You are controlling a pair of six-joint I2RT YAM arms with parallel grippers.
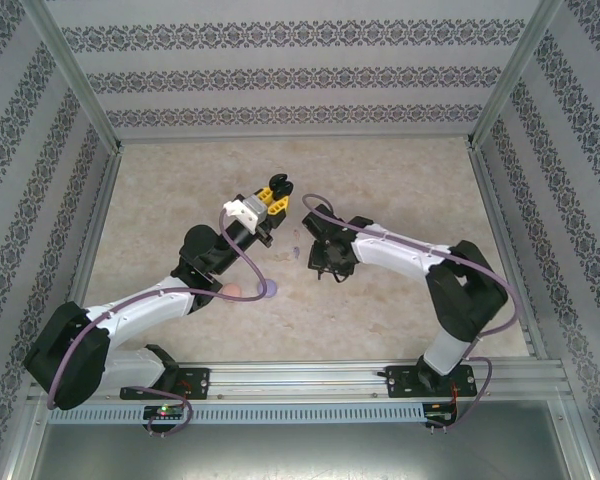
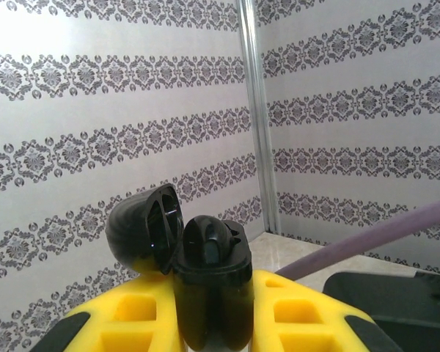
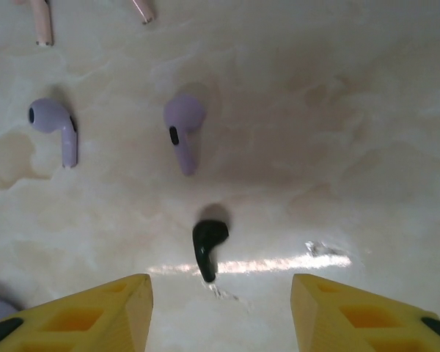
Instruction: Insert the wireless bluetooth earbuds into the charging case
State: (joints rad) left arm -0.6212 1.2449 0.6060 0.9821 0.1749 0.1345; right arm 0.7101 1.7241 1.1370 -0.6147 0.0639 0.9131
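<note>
1. the left gripper (image 2: 214, 312) is clenching a black charging case (image 2: 213, 275) upright between its yellow fingers (image 2: 125, 317), and its wrist view is looking toward the patterned wall (image 2: 95, 88).
2. the case's lid (image 2: 143, 227) is standing open, tilting back to the left. a dark rounded shape is sitting in the open top, but i cannot tell whether it is an earbud.
3. the right gripper (image 3: 220, 290) is hovering released over the marble-look table (image 3: 367, 147), its jaws standing wide apart with nothing between them.
4. a black earbud (image 3: 209, 248) is lying on the table just ahead of that gap, its stem pointing back toward the gripper.
5. a purple earbud (image 3: 185, 132) is lying just beyond the black one, and a second purple earbud (image 3: 55, 126) is lying further left, apart from it.
6. two pale pink earbud stems (image 3: 41, 20) are showing at the top edge, cut off by the frame.
7. in the top view the two grippers are sitting near each other at mid-table, and a purple disc (image 1: 271, 290) is lying beside the left arm.
</note>
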